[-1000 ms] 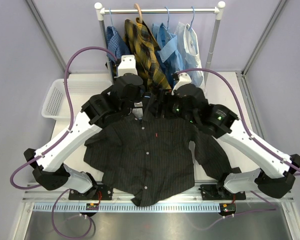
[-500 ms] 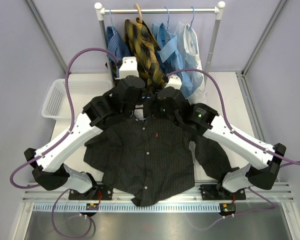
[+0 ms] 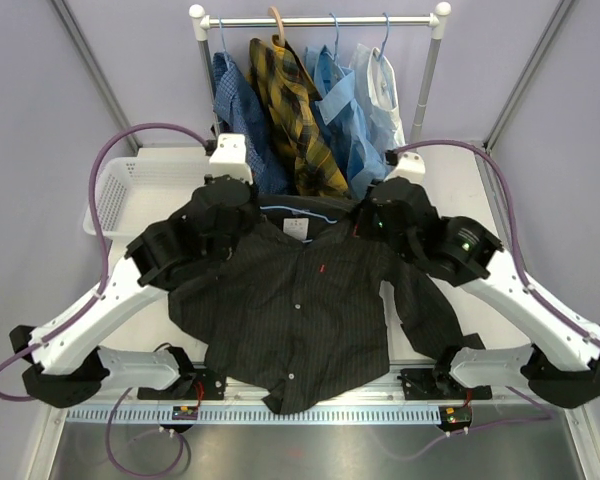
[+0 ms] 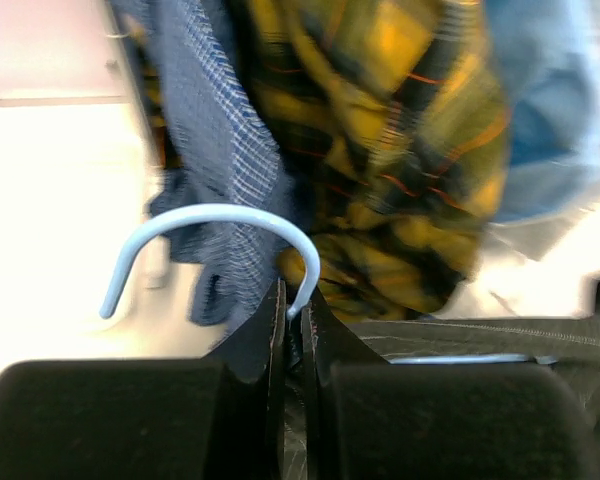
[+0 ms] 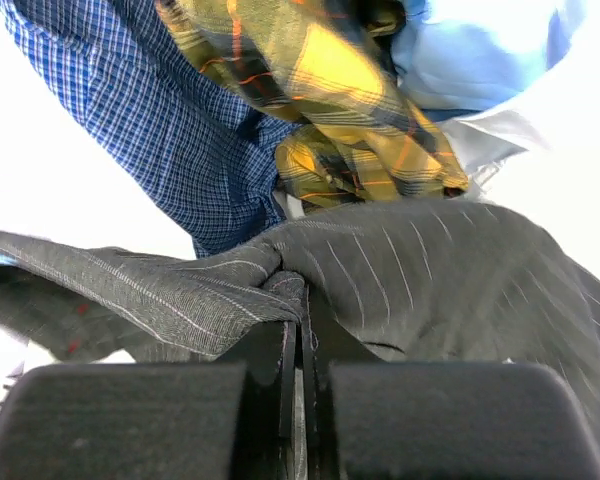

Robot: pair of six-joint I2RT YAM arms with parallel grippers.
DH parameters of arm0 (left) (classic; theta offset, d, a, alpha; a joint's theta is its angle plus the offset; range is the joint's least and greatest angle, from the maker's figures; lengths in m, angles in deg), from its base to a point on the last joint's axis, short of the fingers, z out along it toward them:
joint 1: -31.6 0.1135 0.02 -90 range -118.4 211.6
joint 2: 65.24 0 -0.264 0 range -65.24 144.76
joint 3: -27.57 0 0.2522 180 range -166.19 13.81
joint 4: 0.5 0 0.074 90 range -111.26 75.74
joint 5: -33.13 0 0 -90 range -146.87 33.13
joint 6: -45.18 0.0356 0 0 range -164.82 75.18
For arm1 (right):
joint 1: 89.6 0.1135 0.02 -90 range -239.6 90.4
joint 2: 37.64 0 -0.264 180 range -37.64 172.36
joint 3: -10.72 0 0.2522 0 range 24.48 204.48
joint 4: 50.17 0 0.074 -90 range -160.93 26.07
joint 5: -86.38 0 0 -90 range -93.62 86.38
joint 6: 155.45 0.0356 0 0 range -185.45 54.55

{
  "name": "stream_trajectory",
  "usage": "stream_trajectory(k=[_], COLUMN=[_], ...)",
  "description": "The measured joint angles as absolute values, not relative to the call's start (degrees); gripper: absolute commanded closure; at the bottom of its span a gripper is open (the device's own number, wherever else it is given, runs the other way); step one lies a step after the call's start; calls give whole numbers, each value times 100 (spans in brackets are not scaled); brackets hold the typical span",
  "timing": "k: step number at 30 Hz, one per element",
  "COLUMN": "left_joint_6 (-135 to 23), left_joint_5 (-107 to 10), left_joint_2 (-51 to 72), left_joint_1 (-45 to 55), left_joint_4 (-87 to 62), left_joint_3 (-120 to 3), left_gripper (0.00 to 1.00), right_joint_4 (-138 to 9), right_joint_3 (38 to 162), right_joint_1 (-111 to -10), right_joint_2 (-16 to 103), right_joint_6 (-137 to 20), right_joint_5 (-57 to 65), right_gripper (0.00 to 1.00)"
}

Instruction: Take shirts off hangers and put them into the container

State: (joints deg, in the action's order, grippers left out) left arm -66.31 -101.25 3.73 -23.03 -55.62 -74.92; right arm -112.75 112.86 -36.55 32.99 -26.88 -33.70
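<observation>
The black pinstriped shirt (image 3: 300, 310) is held up at the collar, its lower part on the table, front up, with its collar toward the rail. A light-blue wire hanger (image 3: 302, 210) shows inside the collar. My left gripper (image 3: 256, 205) is at the collar's left, shut on the base of the hanger's hook (image 4: 215, 215); its jaws pinch the wire (image 4: 298, 312). At the collar's right, my right gripper (image 3: 362, 222) is shut on a fold of the pinstriped shirt (image 5: 180, 285), which bunches at the fingertips (image 5: 302, 292). The white container (image 3: 115, 195) stands at the back left of the table.
A white-and-metal clothes rail (image 3: 320, 20) stands at the back. On it hang a dark blue check shirt (image 3: 238, 100), a yellow plaid shirt (image 3: 295, 110), a light blue shirt (image 3: 345, 115) and a white shirt (image 3: 385, 90), just behind both grippers.
The right gripper has shut on the shirt by the collar and moved right. The left arm has drawn back to the left with the hook. The collar has spread, baring the hanger wire.
</observation>
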Motion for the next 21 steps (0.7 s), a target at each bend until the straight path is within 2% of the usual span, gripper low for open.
stream_trajectory(k=[11, 21], left_joint_6=[-6527, -6251], left_joint_5=[-9321, -9117], left_joint_2=[-322, -768], left_joint_1=[-2380, -2238], left_joint_4=[-5401, -5123], left_joint_3=[-7092, -6710], left_gripper=[100, 100], right_joint_4=[-11039, -11170], right_joint_3=[10243, 10350], right_joint_1=[-4415, -5257], right_joint_2=[2634, 2333], right_joint_6=[-2834, -3449], right_joint_5=[-2336, -1285], right_gripper=[100, 100])
